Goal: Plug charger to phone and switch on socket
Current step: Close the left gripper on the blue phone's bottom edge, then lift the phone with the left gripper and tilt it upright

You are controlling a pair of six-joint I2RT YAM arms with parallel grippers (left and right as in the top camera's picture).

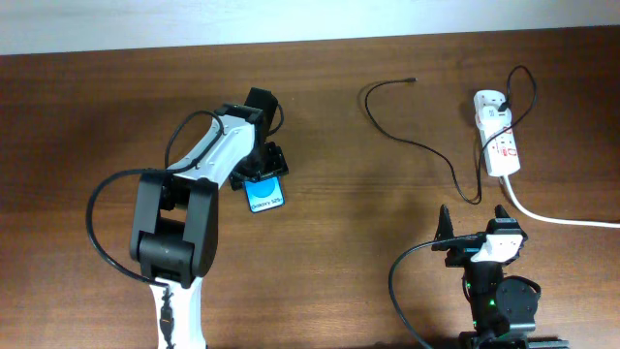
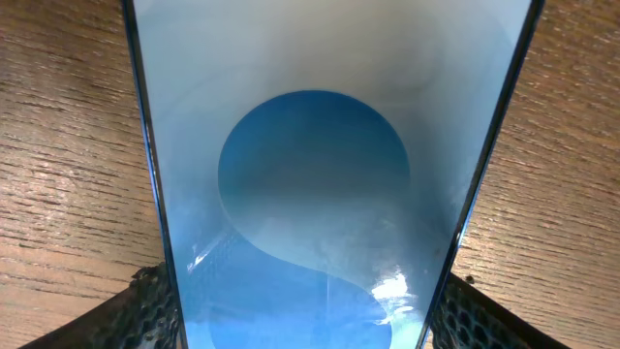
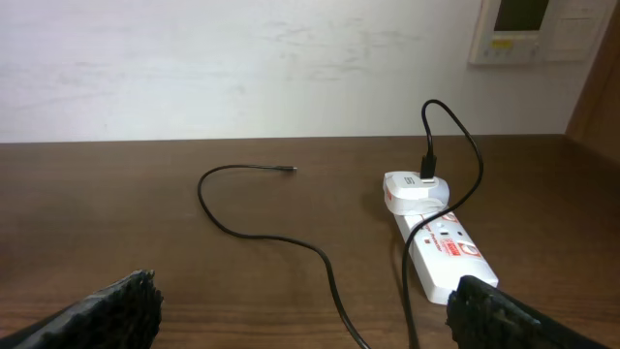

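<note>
The phone (image 1: 266, 199) lies on the brown table, its blue screen (image 2: 320, 174) with the round pattern facing up. My left gripper (image 1: 263, 174) reaches down over its far end. In the left wrist view both black pads (image 2: 145, 315) sit against the phone's long edges, shut on it. The charger (image 1: 417, 145) is a thin black cable that loops across the table, and its free tip (image 3: 289, 170) lies bare on the wood. The white socket (image 1: 499, 145) lies at the right. My right gripper (image 1: 475, 225) is open and empty, near the front edge and short of the socket (image 3: 441, 247).
A white adapter (image 3: 415, 191) sits plugged into the socket's far end with the black cable rising from it. The socket's thick white cord (image 1: 552, 215) runs off to the right edge. A pale wall (image 3: 242, 58) backs the table.
</note>
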